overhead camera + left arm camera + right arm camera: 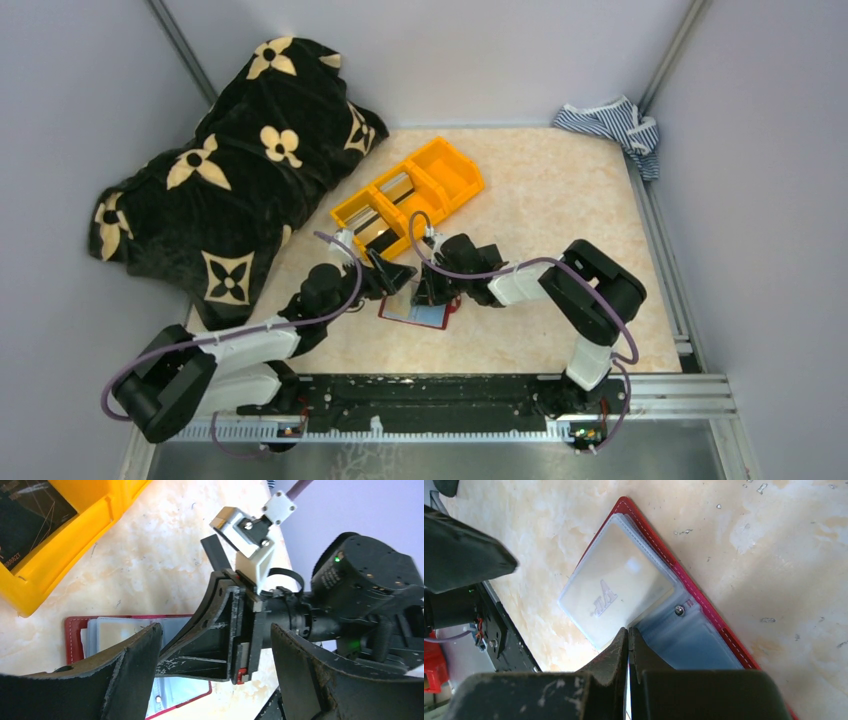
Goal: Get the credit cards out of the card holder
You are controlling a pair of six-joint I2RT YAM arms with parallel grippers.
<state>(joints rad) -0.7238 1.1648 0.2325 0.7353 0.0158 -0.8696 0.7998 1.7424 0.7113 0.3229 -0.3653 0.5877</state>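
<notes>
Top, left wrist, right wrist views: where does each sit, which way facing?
Top: overhead from behind, facing down; shows left hand, right hand, wallet, bin.
Left wrist: on the left arm, facing past its open hand at the right hand.
Right wrist: on the right arm, facing down past its shut hand.
Shared: the wallet in all.

We find the card holder (pixel 416 313) hemmed in: right gripper (pixel 432 292) on top, left gripper (pixel 392 280) beside, orange bin (pixel 410 195) just behind, blanket (pixel 220 170) leftward. The table (pixel 560 220) to the right lies free.
</notes>
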